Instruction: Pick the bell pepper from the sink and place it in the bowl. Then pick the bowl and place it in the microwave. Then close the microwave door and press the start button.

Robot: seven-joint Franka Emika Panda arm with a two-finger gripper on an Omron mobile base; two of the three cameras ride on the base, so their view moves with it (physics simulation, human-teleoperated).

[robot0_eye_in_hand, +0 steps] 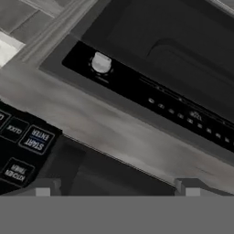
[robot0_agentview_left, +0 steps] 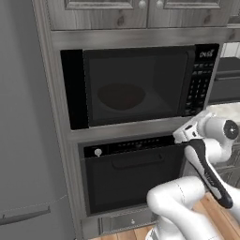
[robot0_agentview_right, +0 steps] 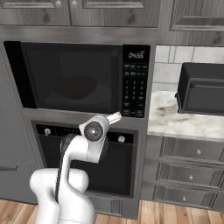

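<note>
My pincer [robot0_eye_in_hand: 116,186] is released, its two fingertips [robot0_eye_in_hand: 43,187] spread wide and nothing between them. Through the hand view I look past them at the bottom corner of the microwave [robot0_agentview_left: 140,84] keypad [robot0_eye_in_hand: 23,146], where I can read one "START ENTER" key [robot0_eye_in_hand: 35,140] just beside the tips; I cannot tell whether they touch the panel. In the right base view the pincer [robot0_agentview_right: 114,117] pokes out just below that keypad strip [robot0_agentview_right: 134,89], at the shelf edge between microwave and oven [robot0_agentview_right: 87,162].

The door [robot0_agentview_left: 133,84] is closed, one dark glass pane. Behind it I make out one bowl [robot0_agentview_left: 121,96], a dim round shape sitting in the middle of the cavity. Whether the pepper is in it I cannot tell through the glass. The display [robot0_agentview_right: 136,55] at the top of the strip shows lit digits.

Below sits the one oven, with two knobs [robot0_agentview_right: 121,139] on its panel in the right base view and one horizontal handle [robot0_agentview_left: 136,161]. To the right, a marble worktop [robot0_agentview_right: 175,118] carries one black appliance [robot0_agentview_right: 203,94], with three drawers [robot0_agentview_right: 192,151] stacked beneath. Cabinets [robot0_agentview_left: 140,9] run overhead, and a grey fridge [robot0_agentview_left: 23,117] stands at the left.
</note>
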